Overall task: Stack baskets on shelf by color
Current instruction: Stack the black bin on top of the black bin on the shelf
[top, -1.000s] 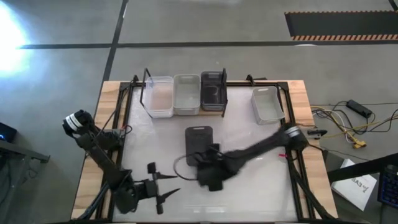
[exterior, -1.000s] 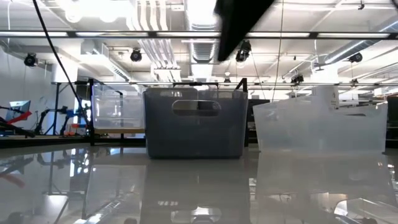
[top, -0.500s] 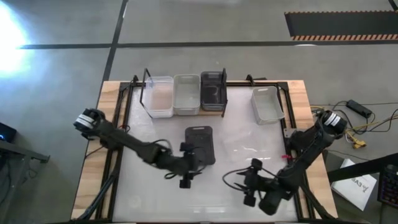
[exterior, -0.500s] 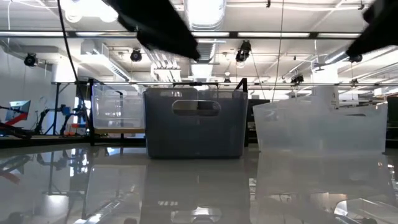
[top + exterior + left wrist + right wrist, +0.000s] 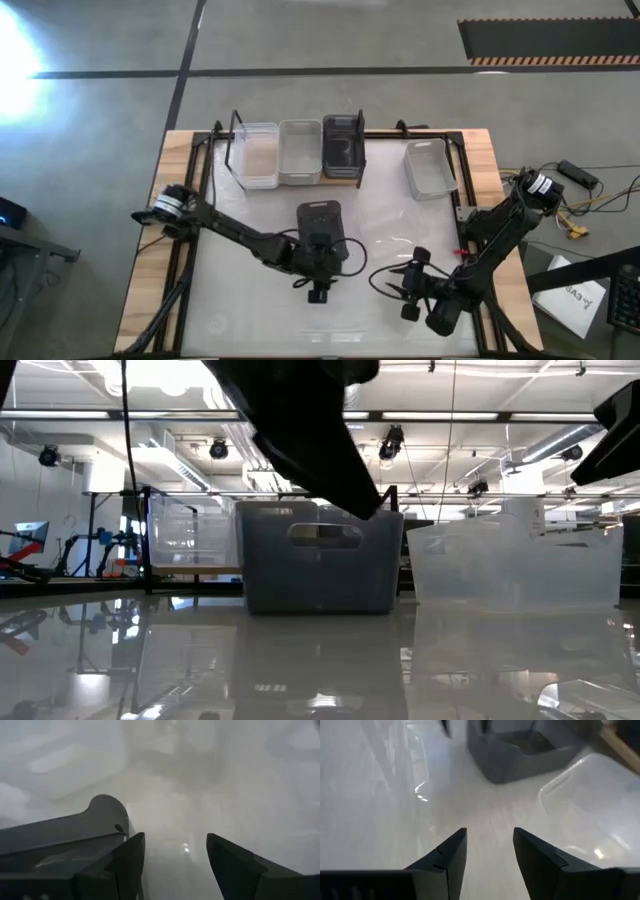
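From above, the glossy white counter (image 5: 250, 300) carries a dark grey basket (image 5: 322, 222) at its middle; the left claw (image 5: 318, 290) stands apart just beside its near edge. The shelf (image 5: 240, 155) at the far edge holds three baskets. The low view shows ceiling lamps (image 5: 330, 380) behind. In the right wrist view, the right claw (image 5: 490, 845) is apart over bare counter.

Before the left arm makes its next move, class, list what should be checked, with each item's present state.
1. Left end effector open: ok.
2. Dark basket on the table has its rim between the fingers: not ok, the rim lies beside one finger.
3. Matching dark basket in place on the shelf: ok.
4. Right end effector clear of the dark basket on the table: ok.
5. Pale basket on the table apart from the dark one: ok.
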`<act>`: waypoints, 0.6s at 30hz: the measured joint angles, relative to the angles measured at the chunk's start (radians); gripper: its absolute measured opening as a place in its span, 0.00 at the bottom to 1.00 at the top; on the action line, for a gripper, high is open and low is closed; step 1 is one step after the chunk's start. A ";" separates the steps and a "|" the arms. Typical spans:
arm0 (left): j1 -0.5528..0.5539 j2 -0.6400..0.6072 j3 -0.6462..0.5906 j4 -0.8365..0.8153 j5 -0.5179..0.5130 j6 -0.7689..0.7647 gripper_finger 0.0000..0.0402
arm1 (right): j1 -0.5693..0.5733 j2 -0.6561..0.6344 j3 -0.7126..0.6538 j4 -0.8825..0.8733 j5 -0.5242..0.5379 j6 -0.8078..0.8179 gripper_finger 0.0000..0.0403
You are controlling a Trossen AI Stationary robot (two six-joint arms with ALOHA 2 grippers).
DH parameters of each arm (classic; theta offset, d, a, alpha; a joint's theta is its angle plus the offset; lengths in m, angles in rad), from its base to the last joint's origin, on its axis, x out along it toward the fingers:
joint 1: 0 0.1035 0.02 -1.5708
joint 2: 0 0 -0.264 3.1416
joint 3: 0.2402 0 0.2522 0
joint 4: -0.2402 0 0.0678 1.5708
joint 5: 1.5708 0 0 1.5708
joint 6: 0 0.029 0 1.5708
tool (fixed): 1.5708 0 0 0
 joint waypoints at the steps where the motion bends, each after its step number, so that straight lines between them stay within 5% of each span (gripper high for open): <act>1: 0.000 0.008 0.015 -0.009 -0.030 -0.011 0.49 | 0.000 -0.005 0.000 -0.001 -0.001 -0.022 0.38; 11: -0.011 0.012 0.206 -0.212 -0.218 -0.045 0.49 | 0.004 -0.064 0.000 -0.052 0.000 -0.169 0.32; 18: 0.044 0.053 0.156 -0.232 -0.140 -0.167 0.49 | 0.004 -0.086 -0.001 -0.096 0.000 -0.157 0.28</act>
